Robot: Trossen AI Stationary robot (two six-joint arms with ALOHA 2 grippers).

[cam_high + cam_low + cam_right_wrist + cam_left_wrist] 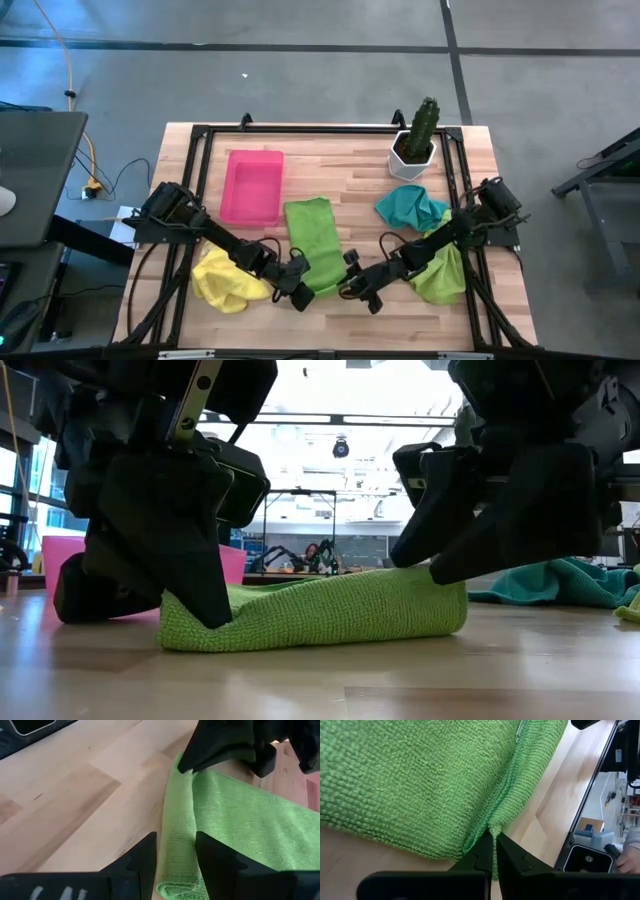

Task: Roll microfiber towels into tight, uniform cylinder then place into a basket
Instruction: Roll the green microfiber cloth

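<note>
A lime green towel [312, 245] lies as a long folded strip in the middle of the table, its near end doubled into a thick fold [320, 615]. My left gripper [298, 290] is shut on that end's left corner. My right gripper [352, 285] is partly open around the fold at the right end. The pink basket [252, 185] stands far left of the towel. A yellow towel [225, 280] lies crumpled at the near left. A teal towel [410, 208] and another lime green one [442, 270] lie at the right. My left gripper pinches a thin bit of the towel's near edge at its left corner [492, 829] between its two fingertips [512, 857], slanting down from the near left. The cloth there is gathered to a point and the rest lies flat on the table. My right gripper has the thick folded near edge [177, 845] between its two fingers [215, 860], at the fold's right end, several layers deep. The fingers slant down from the near right, across the end of the fold. The fold rests on the table.
A white pot with a green cactus [413, 150] stands at the far right. A black frame [320, 128] runs round the table's edges. Bare wood lies between the basket and the pot and along the near edge.
</note>
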